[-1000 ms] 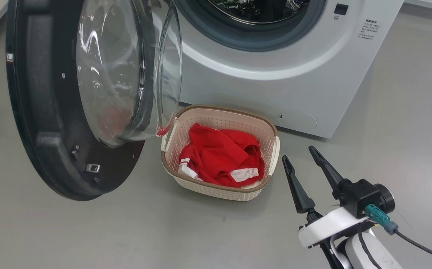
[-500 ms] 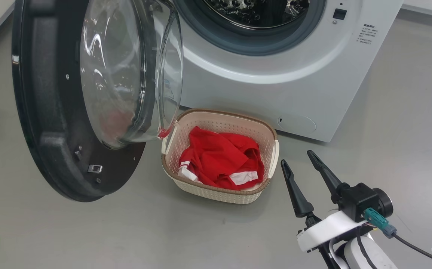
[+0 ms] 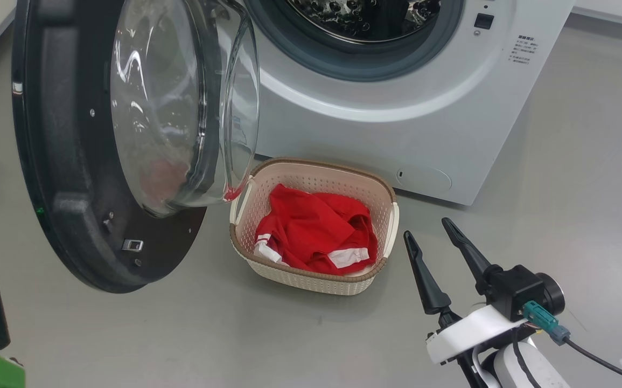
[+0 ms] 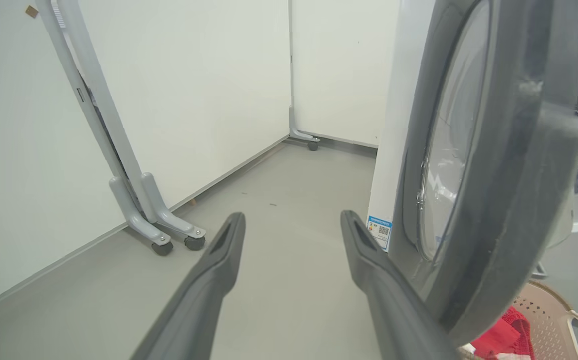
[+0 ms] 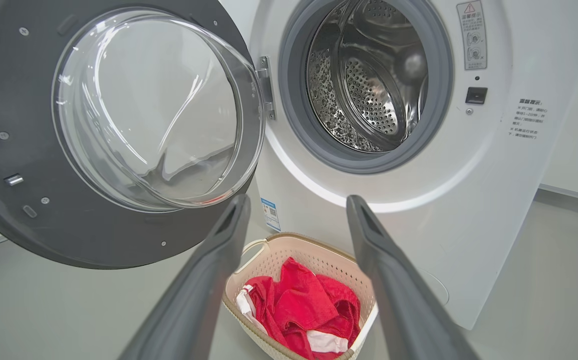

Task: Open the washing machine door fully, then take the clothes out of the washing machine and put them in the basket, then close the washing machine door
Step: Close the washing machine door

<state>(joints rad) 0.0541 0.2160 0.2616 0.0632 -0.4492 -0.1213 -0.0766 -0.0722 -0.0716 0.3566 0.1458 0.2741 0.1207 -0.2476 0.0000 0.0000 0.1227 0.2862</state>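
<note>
- Lying crumpled inside the basket point(image 3: 321, 164), the clothes point(image 3: 316, 231), a red garment with white bands, sit wholly below the rim. I judge the unloading step finished.
- The steel drum point(image 5: 369, 85) shows bare perforated metal with no fabric visible in it, which supports that reading.
- The basket stands on the floor point(image 3: 585, 188) just in front of the washing machine point(image 3: 397, 124), partly under the door's glass bowl. That probably kept the drop from the drum short.
- The washing machine door point(image 3: 68, 215) is swung wide on its hinge at the robot's left, inner face toward the head camera. Shutting it is the step that remains.
- The left tool point(image 4: 291, 220) has its fingers spread and grips nothing. It sits low on the door's outer side, just beside the rim, and I cannot tell whether it touches. From there it seems well placed to push the door closed.
- The right tool point(image 3: 427, 228) is also spread and empty, hovering over the floor near the basket's right side. This likely keeps it out of the door's swing.
</note>
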